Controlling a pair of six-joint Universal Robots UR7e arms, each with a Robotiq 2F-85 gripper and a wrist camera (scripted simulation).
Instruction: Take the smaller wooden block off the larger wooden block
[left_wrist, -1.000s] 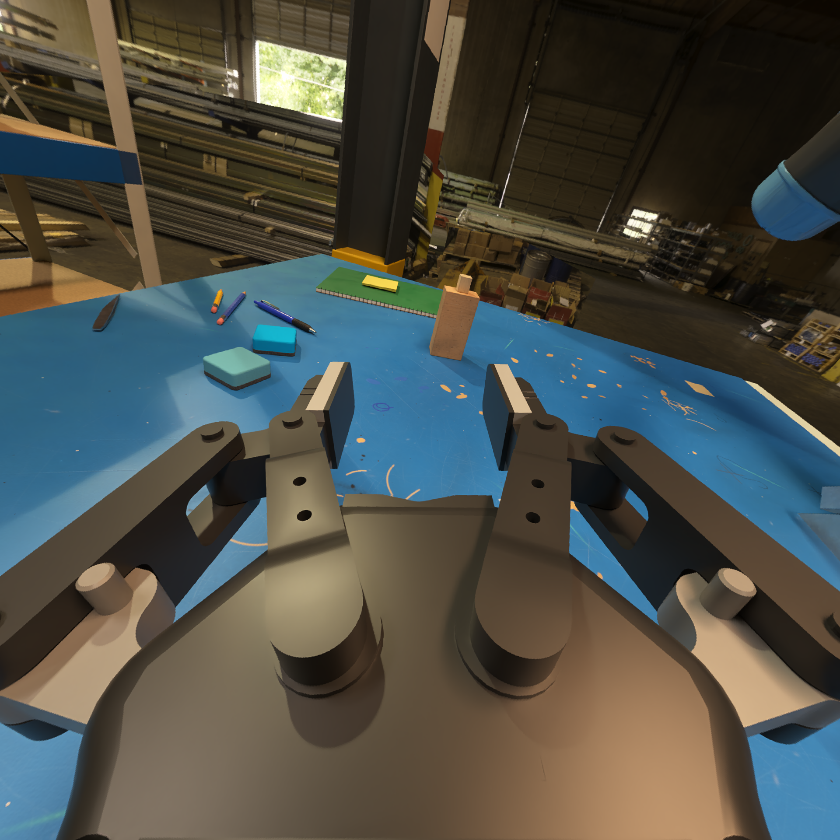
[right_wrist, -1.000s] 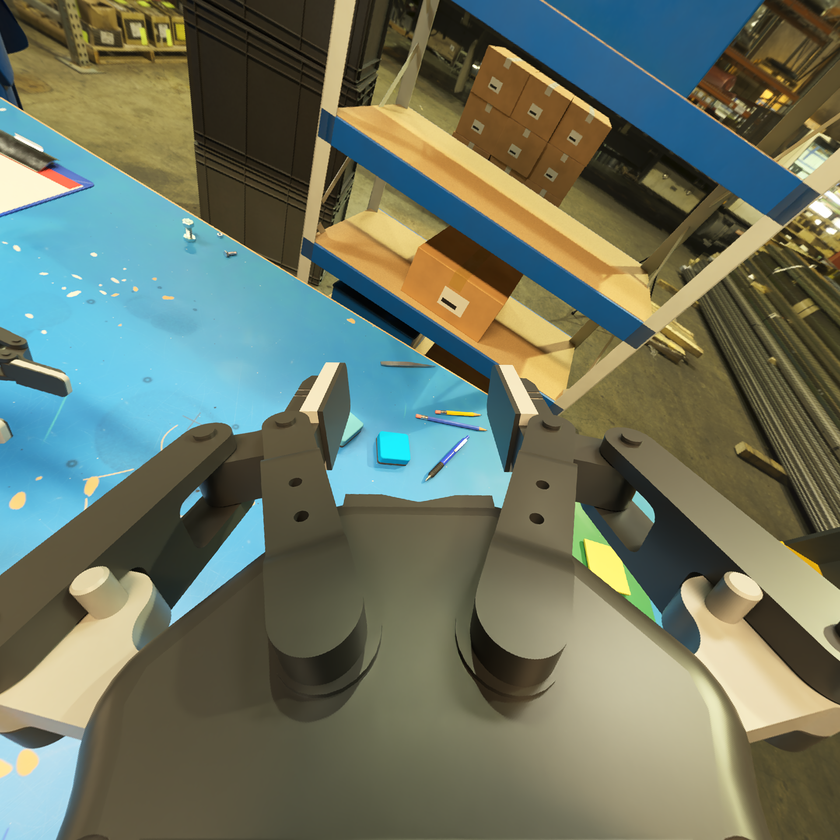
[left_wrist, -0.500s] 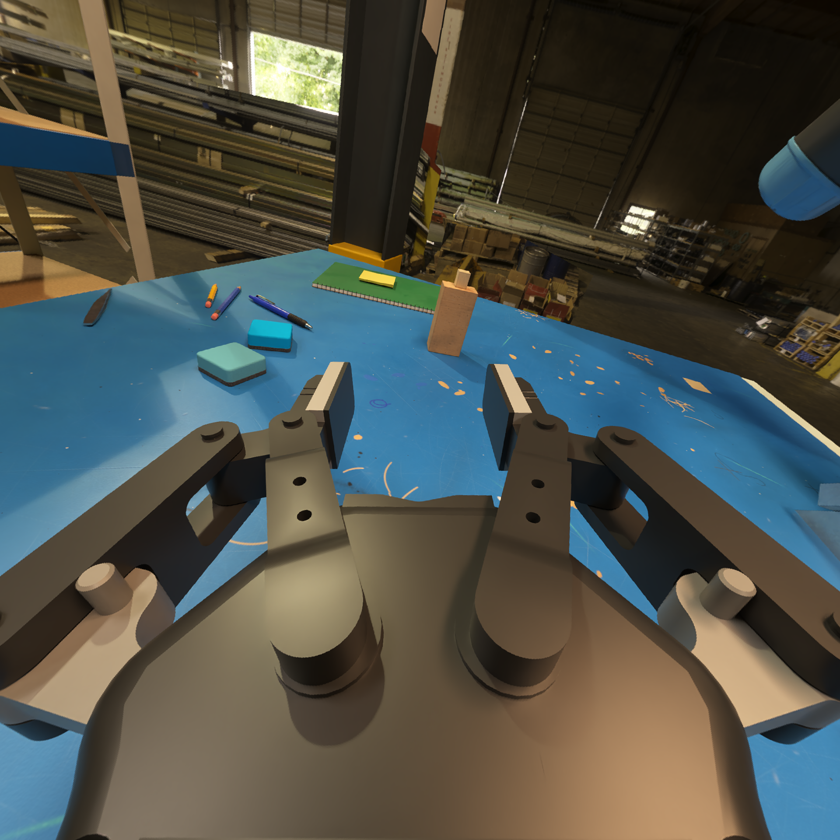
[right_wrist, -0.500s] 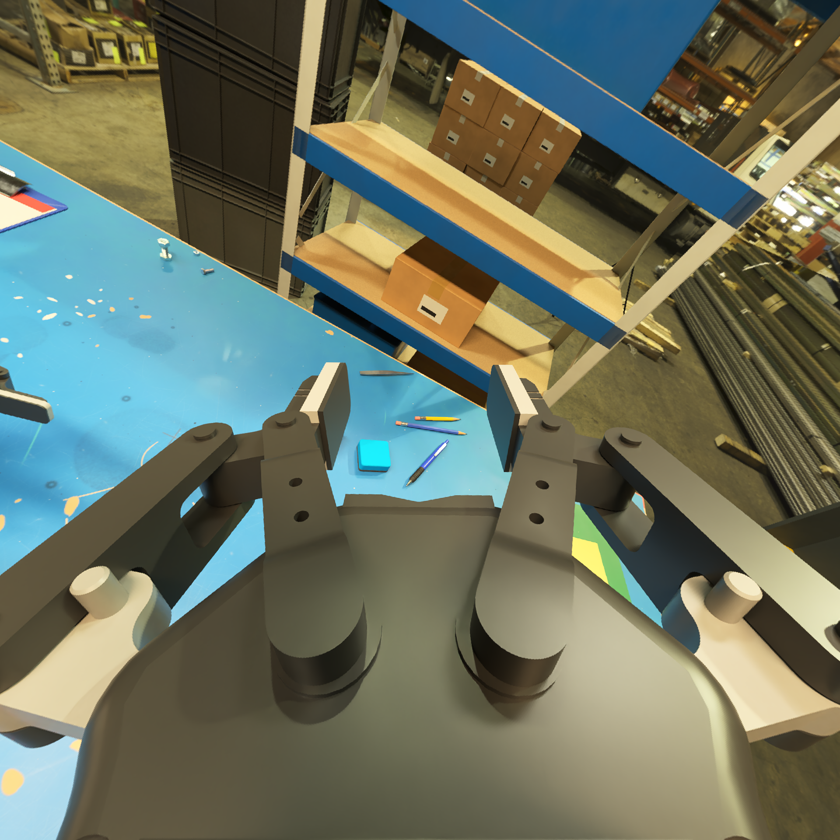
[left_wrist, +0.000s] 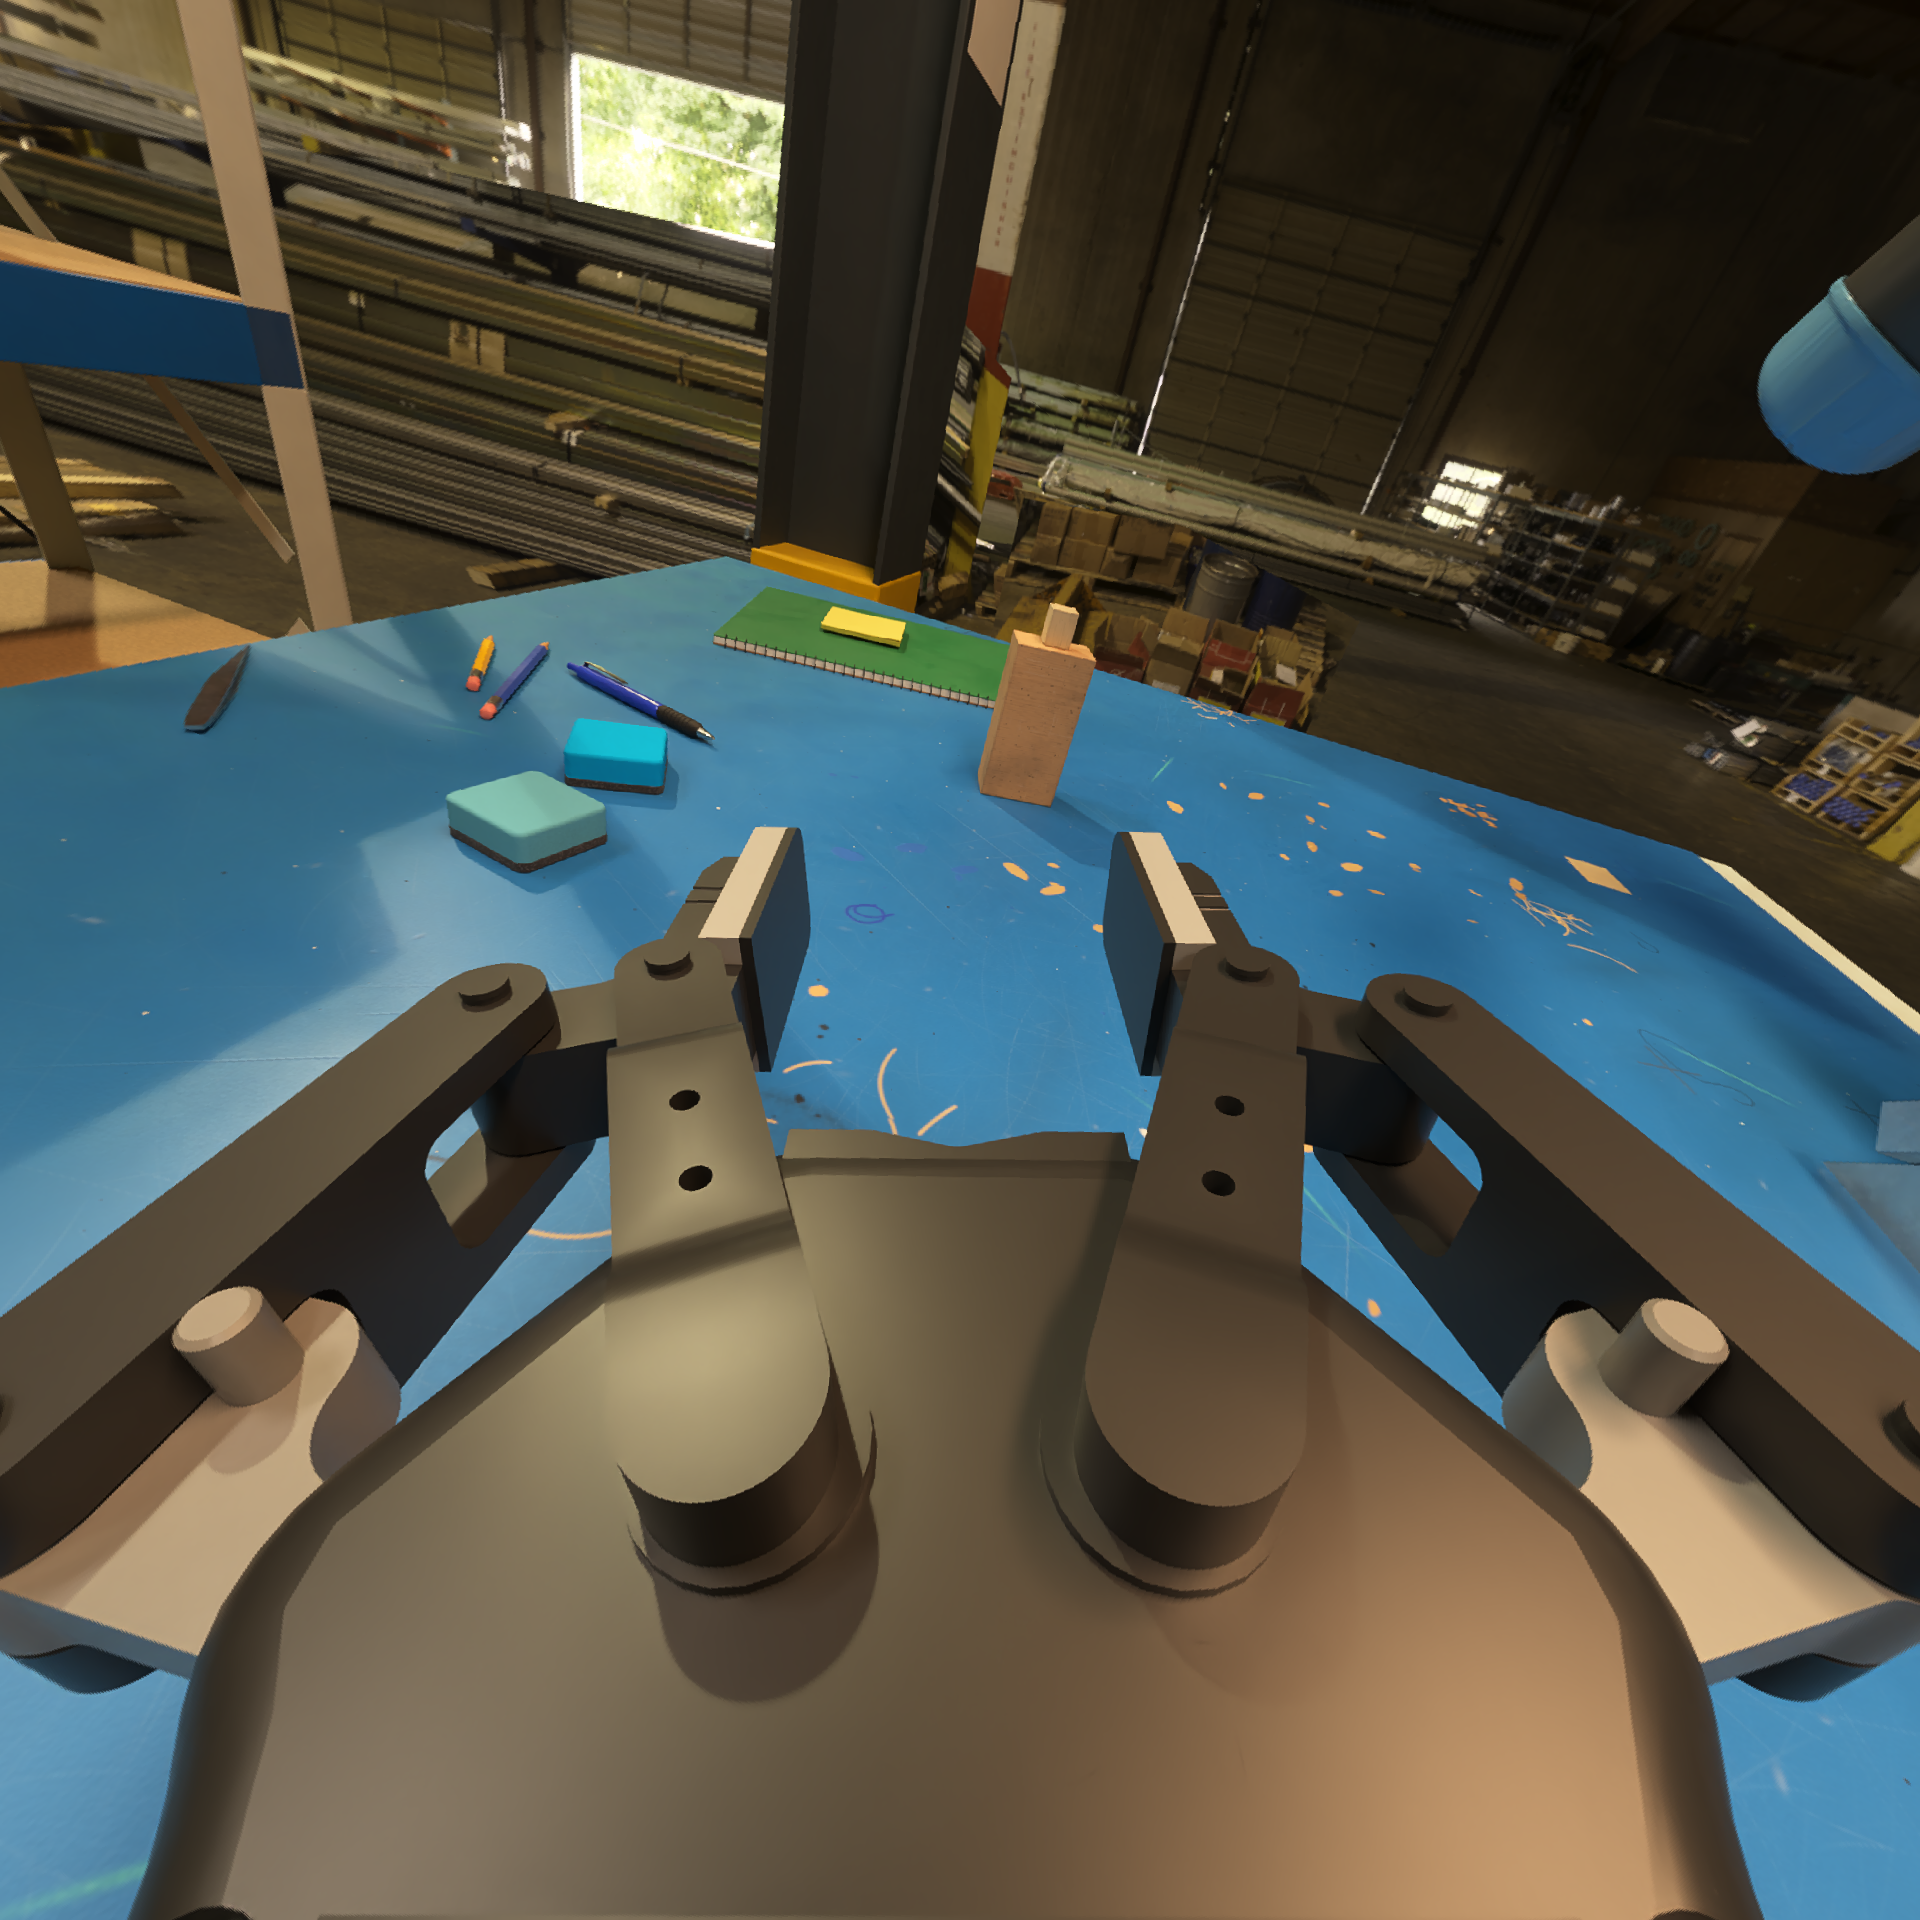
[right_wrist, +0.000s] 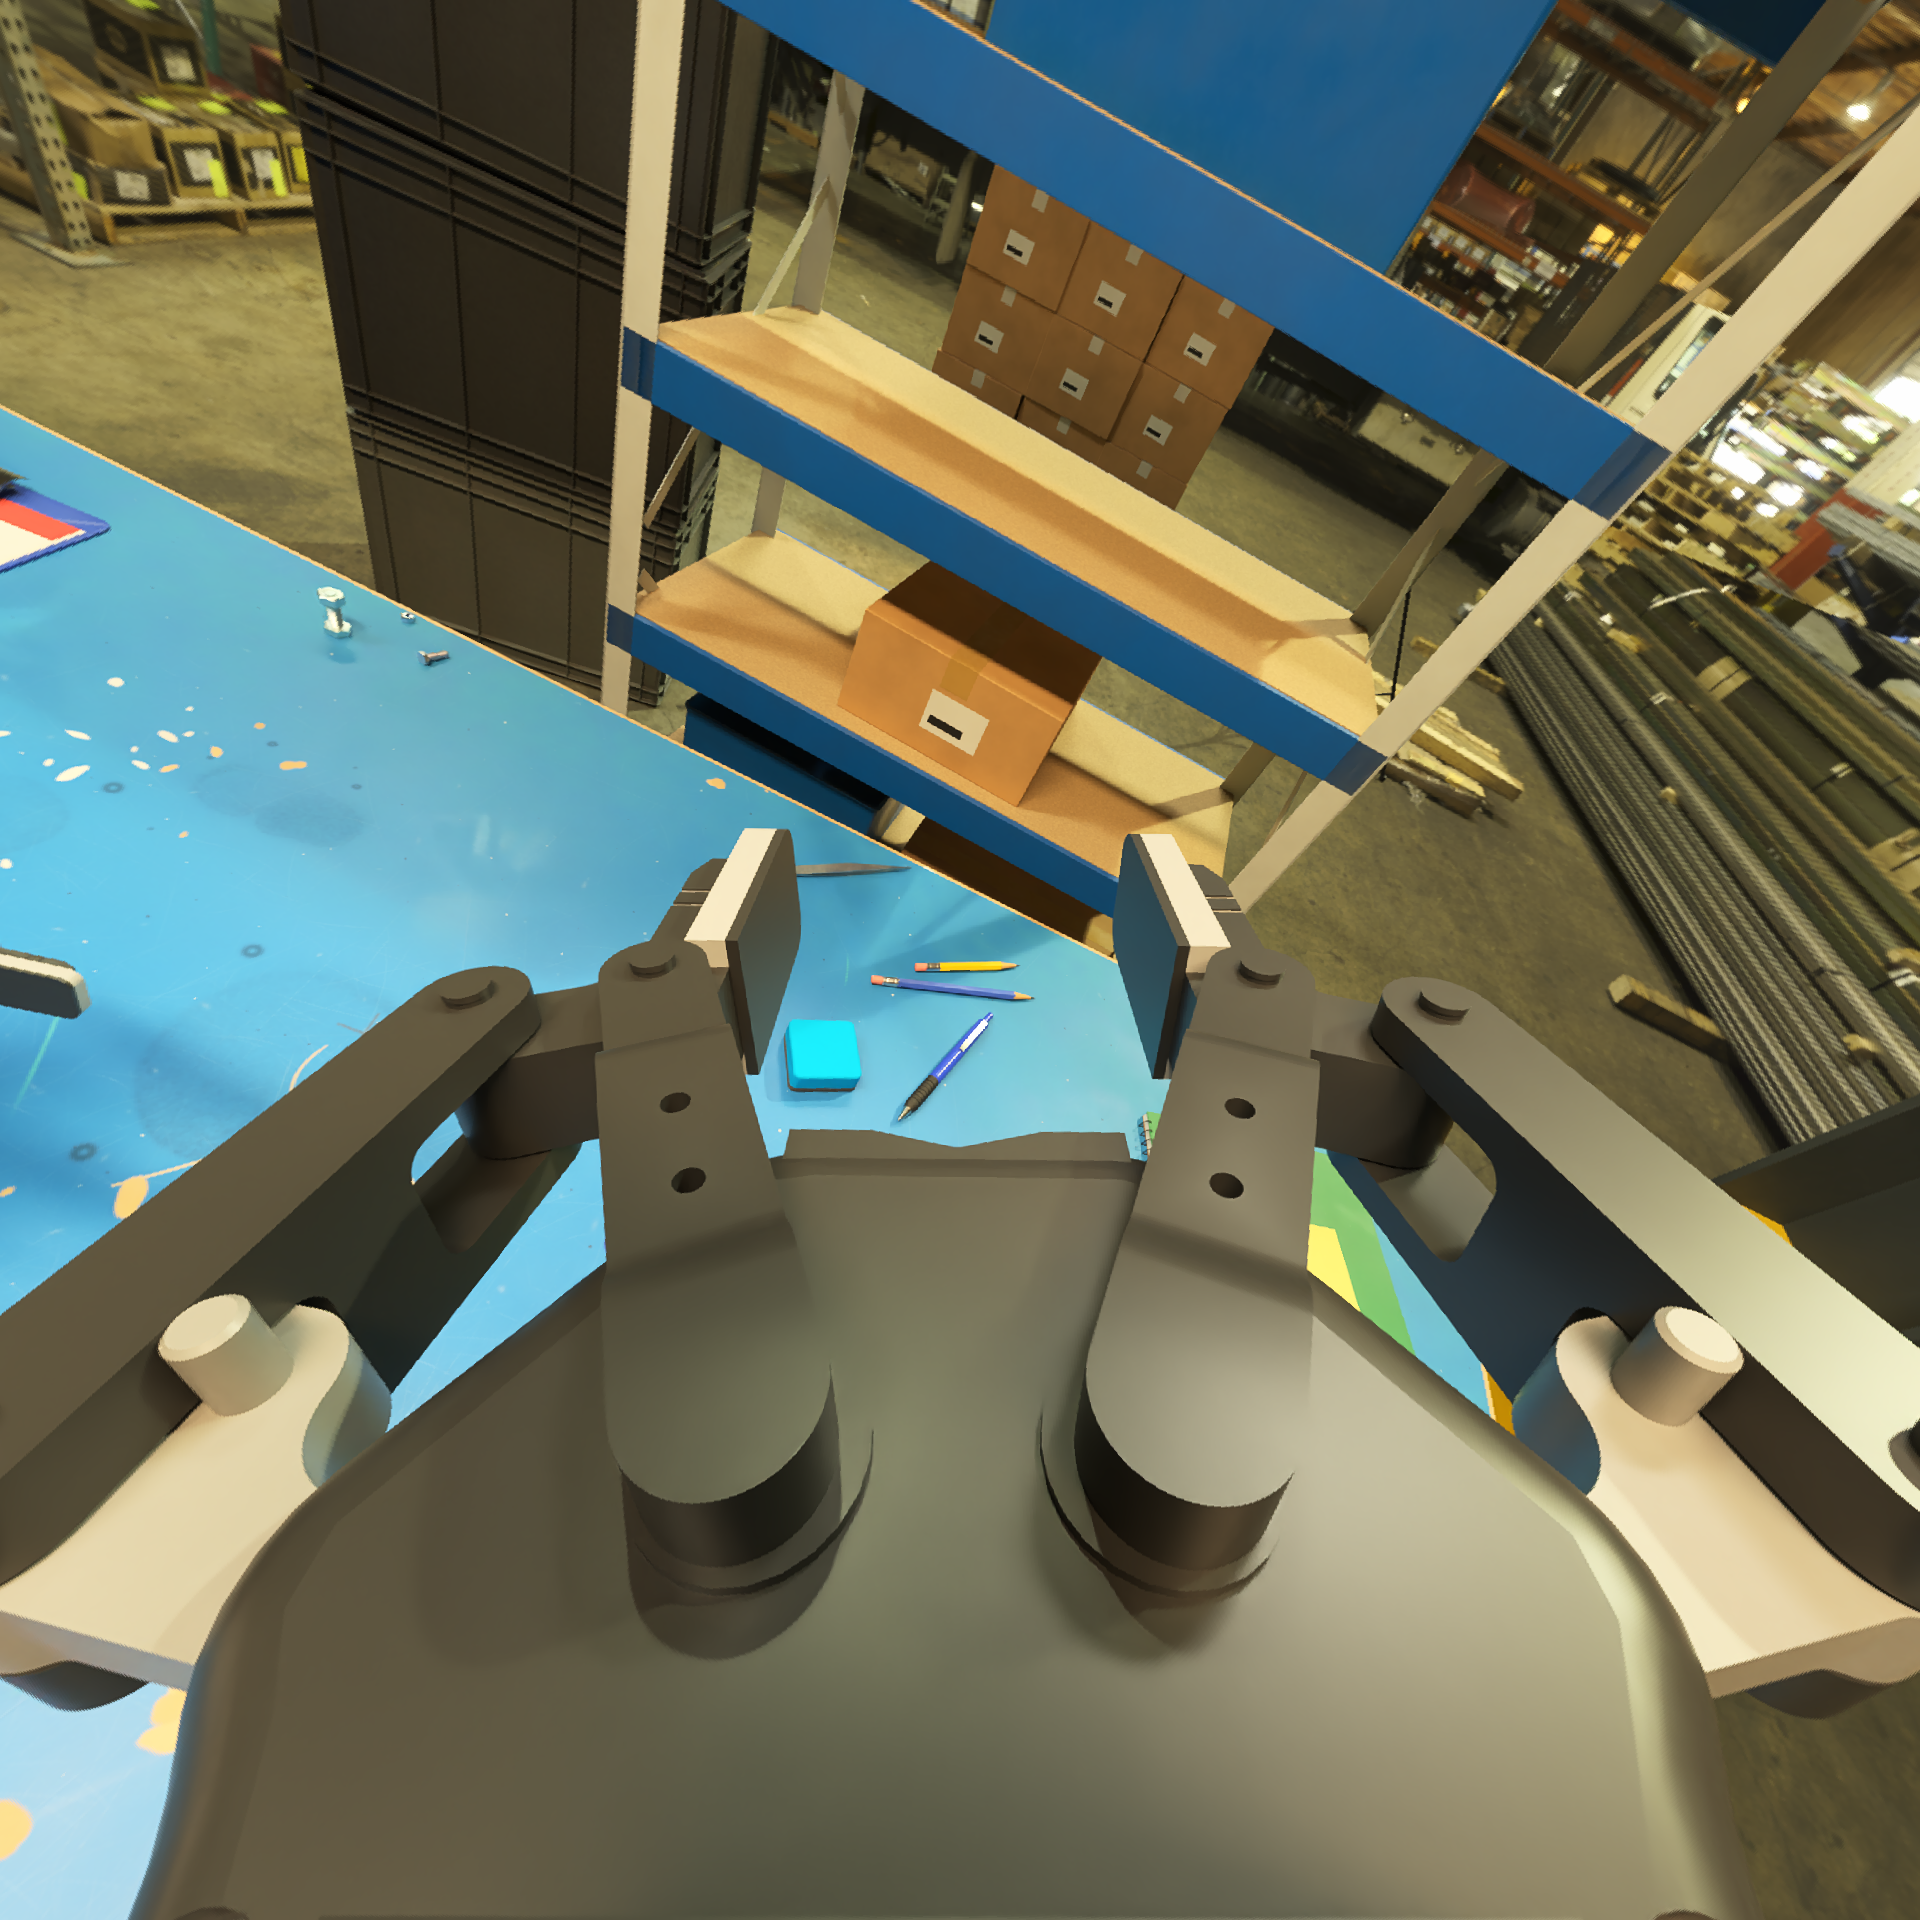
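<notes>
In the left wrist view a tall larger wooden block (left_wrist: 1034, 717) stands upright on the blue table (left_wrist: 260, 935), with a smaller pale wooden block (left_wrist: 1060, 624) on its top. My left gripper (left_wrist: 956, 935) is open and empty, above the table, well short of the blocks. My right gripper (right_wrist: 956, 935) is open and empty, high above the table's far edge. Neither block shows in the right wrist view. A fingertip of the left gripper (right_wrist: 42, 982) shows at that view's left edge.
A teal eraser (left_wrist: 527, 818), a blue eraser (left_wrist: 615, 753), a pen (left_wrist: 636, 698), two pencils (left_wrist: 514, 677), a dark blade (left_wrist: 215, 688) and a green notebook (left_wrist: 862, 649) with a yellow pad (left_wrist: 862, 625) lie left of the blocks. Shelving (right_wrist: 987, 499) stands beyond the table edge. Screws (right_wrist: 335, 610) lie there.
The left wrist view has tilted slightly, so the blocks and table items sit a little higher in it. The right gripper has swung, so the erasers and pens have shifted left and down in its view.
</notes>
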